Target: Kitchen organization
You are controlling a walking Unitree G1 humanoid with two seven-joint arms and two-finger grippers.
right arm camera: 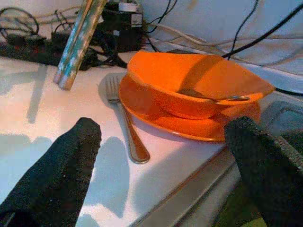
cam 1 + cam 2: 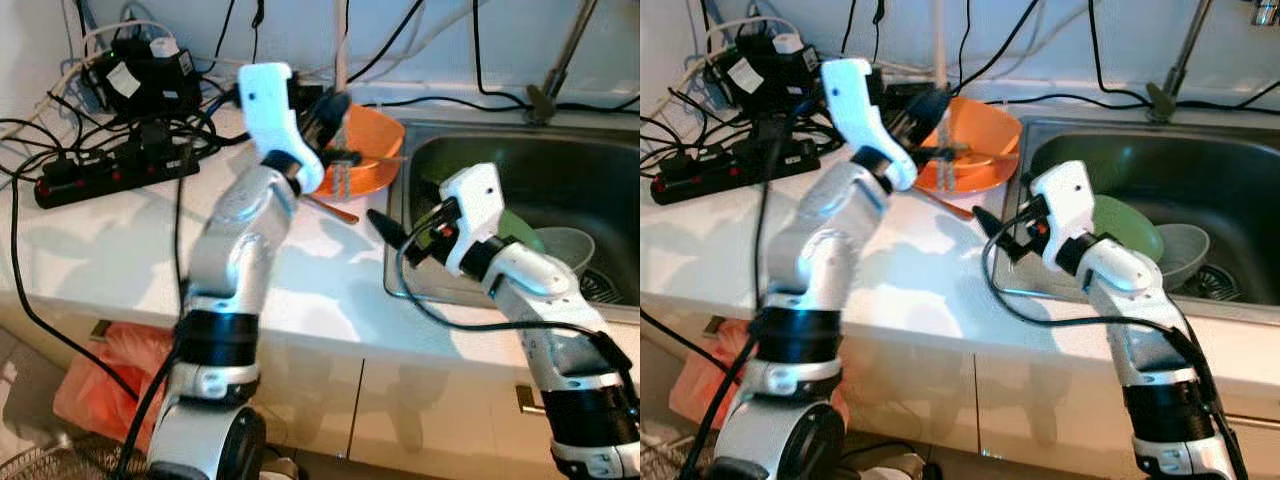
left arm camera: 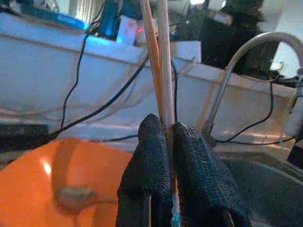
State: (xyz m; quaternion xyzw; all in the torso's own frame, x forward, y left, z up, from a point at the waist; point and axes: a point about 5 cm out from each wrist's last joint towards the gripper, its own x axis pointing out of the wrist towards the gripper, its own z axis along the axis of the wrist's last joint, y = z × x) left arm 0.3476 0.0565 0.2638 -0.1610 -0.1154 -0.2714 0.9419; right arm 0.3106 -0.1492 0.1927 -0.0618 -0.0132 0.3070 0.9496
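My left fingers (image 3: 151, 161) clench the chopsticks (image 3: 158, 61) above the orange bowl (image 1: 199, 85); right fingers (image 1: 52, 175) spread. Keep them upright.

Materials and finishes, kitchen counter

Orange bowl (image 1: 199, 87) and plate (image 1: 189, 125): glossy, plastic-looking. Fork (image 1: 124, 124): polished metal. Chopsticks (image 3: 158, 61): pale wood, matt. Left gripper (image 3: 168, 156) fingers (image 3: 147, 165): coarse black textured covering. Sink (image 2: 560, 165), upper right: dull brushed steel. Countertop (image 2: 120, 240): smooth white, perhaps laminate.
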